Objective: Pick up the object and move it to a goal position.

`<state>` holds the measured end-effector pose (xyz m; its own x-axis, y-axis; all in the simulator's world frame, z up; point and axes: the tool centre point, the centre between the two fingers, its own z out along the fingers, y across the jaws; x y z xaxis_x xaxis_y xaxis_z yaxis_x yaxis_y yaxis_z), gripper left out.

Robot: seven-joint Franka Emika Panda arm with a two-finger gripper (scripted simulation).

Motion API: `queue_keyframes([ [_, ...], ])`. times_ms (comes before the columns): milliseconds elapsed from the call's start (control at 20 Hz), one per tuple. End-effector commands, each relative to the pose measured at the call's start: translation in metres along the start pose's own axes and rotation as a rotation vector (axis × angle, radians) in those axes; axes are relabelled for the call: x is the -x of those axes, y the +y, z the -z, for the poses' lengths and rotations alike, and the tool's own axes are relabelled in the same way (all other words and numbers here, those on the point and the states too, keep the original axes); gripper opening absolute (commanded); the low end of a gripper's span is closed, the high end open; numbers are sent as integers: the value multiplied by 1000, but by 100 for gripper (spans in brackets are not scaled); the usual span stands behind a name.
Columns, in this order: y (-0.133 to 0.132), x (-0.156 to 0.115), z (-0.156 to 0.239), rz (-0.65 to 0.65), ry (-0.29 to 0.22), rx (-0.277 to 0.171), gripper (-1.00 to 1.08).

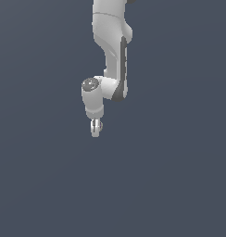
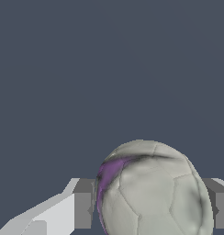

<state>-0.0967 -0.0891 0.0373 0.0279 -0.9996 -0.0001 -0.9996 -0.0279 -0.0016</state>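
Observation:
A round whitish ball with a purple patch [image 2: 150,193] sits between my two fingers in the wrist view; one grey finger [image 2: 82,204] presses one side and the other finger [image 2: 220,206] the opposite side. In the exterior view the white arm hangs from the top centre and my gripper [image 1: 96,128] points down, with the ball [image 1: 97,126] showing only as a small pale shape between the fingertips. The gripper is shut on the ball and holds it above the plain dark grey ground.
Only flat dark grey surface [image 1: 170,185] surrounds the arm. No goal marker or other object shows in either view.

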Motion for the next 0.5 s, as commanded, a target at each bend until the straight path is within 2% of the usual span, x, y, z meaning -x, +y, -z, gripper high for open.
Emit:
queue_keyframes([
  [0,1,0,-1,0,0,2,-100],
  [450,-5,-3,13,0,0,0,-100],
])
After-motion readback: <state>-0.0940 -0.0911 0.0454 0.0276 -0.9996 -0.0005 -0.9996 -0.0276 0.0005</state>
